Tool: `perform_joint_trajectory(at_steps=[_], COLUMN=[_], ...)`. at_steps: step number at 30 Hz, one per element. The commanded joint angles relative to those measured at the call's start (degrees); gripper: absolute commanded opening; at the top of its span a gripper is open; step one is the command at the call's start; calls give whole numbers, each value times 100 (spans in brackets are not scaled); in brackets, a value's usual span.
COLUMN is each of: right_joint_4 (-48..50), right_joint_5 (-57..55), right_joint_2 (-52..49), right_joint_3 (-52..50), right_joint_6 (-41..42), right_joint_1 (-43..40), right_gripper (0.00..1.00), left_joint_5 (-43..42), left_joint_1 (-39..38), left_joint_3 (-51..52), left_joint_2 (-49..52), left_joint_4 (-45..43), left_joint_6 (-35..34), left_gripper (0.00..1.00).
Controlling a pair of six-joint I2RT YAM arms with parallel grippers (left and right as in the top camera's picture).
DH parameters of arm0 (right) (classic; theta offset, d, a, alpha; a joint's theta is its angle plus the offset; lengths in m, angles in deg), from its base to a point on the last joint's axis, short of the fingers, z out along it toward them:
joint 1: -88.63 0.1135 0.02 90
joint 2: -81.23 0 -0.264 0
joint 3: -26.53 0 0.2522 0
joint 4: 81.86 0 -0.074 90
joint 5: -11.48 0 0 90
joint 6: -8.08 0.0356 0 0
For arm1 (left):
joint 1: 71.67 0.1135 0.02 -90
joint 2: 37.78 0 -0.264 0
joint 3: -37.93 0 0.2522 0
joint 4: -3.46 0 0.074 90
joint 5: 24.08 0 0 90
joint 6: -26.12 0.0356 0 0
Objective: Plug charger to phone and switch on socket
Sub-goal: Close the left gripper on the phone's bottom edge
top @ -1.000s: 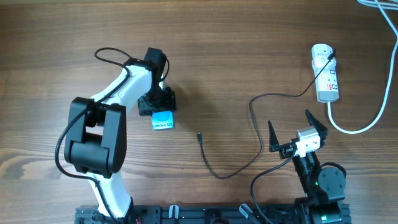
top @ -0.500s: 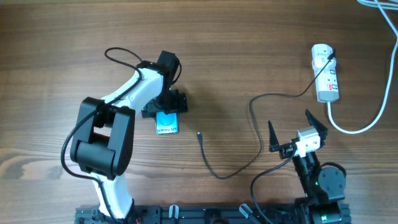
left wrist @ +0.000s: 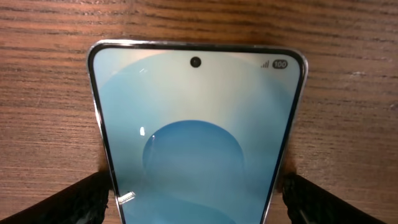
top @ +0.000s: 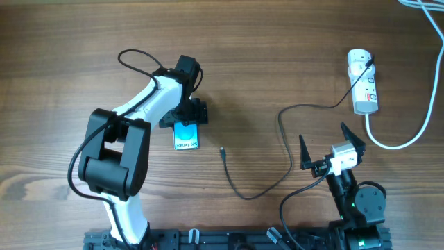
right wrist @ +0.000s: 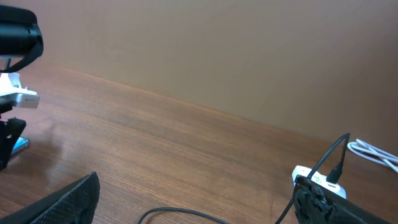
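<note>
The flat cyan-screened smartphone (top: 186, 135), pinched by its side edges in the left gripper (top: 184, 122), is noted shifted slightly rightward since a second ago, nearer the unconnected plug tip (top: 222, 150) of the thin black charger cable (top: 243, 196), while the right gripper (top: 322, 133) is held spread, empty, near-right.

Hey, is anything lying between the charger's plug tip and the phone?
Nothing visible. Only bare table lies between the charger's tip and the phone, held by the left gripper.
</note>
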Motion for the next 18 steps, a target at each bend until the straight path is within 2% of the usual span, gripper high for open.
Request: perform_joint_trajectory(at_steps=[1, 9, 11, 18], right_joint_4=[26, 26, 26, 26], right_joint_5=[-59, -57, -59, -57], right_joint_2=[28, 28, 28, 28], right_joint_3=[-4, -4, -4, -4], right_joint_6=[70, 70, 70, 72], right_joint_1=[35, 35, 35, 35], right_gripper=[100, 100, 100, 100], left_joint_5=[-39, -170, -492, -448], left_joint_1=[144, 251, 251, 251], left_joint_3=[188, 188, 199, 693], left_joint_2=[299, -883, -850, -835], left_joint_4=[0, -15, -28, -389], left_joint_6=[-68, -70, -68, -70], left_gripper=[98, 100, 100, 100])
